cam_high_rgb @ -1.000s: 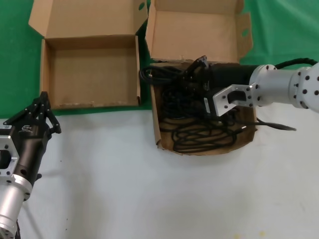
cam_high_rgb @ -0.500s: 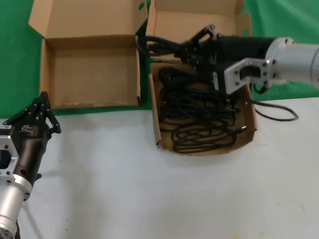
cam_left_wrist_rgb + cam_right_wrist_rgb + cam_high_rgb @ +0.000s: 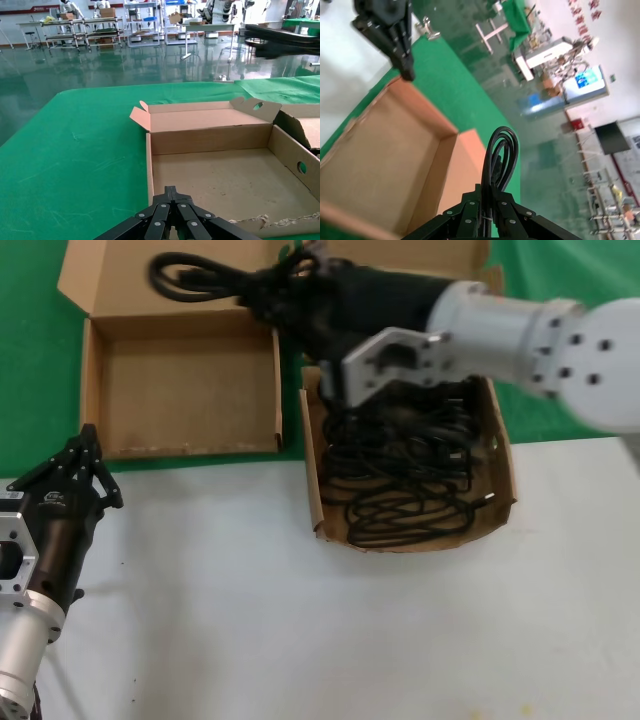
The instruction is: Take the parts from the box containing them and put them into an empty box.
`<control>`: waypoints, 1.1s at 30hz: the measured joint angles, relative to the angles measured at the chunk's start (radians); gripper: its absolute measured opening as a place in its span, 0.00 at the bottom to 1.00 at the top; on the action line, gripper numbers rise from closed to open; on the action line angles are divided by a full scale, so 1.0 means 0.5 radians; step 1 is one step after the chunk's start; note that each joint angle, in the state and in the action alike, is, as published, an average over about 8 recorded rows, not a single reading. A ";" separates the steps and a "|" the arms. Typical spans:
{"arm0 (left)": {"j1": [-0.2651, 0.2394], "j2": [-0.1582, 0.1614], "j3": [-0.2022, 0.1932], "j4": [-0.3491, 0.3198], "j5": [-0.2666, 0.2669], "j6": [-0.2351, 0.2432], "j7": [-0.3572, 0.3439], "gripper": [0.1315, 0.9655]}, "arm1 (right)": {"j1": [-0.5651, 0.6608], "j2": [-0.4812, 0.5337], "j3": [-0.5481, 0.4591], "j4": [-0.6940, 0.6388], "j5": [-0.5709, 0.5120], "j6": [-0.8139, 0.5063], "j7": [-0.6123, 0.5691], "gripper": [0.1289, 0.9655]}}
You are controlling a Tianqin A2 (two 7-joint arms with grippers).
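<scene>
My right gripper (image 3: 268, 292) is shut on a looped black power cable (image 3: 190, 275) and holds it in the air over the back edge and lid of the empty box (image 3: 180, 390). In the right wrist view the cable loop (image 3: 501, 150) sticks out past the shut gripper (image 3: 490, 196), above the empty box (image 3: 385, 165). The box containing the parts (image 3: 505, 475) stands to the right with several more black cables (image 3: 400, 485) piled in it, partly hidden by my right arm. My left gripper (image 3: 88, 452) is shut and empty, parked at the front left, in front of the empty box (image 3: 215, 170).
Both boxes have their lids (image 3: 390, 295) standing open at the back. They sit where the green cloth (image 3: 30, 390) meets the white table (image 3: 300, 640). My left gripper also shows in the right wrist view (image 3: 390, 35).
My right gripper has lifted the cable out of the full box and carried it left and back, from above that box to over the empty box's rear edge. The left arm has not moved.
</scene>
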 joint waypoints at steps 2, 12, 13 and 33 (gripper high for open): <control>0.000 0.000 0.000 0.000 0.000 0.000 0.000 0.02 | 0.002 -0.069 -0.024 -0.059 0.019 0.051 -0.071 0.06; 0.000 0.000 0.000 0.000 0.000 0.000 0.000 0.02 | -0.027 -0.302 -0.090 -0.342 0.186 0.231 -0.467 0.06; 0.000 0.000 0.000 0.000 0.000 0.000 0.000 0.02 | -0.032 -0.314 -0.091 -0.363 0.206 0.241 -0.506 0.06; 0.000 0.000 0.000 0.000 0.000 0.000 0.000 0.02 | -0.102 -0.282 0.023 -0.427 0.422 0.298 -0.736 0.26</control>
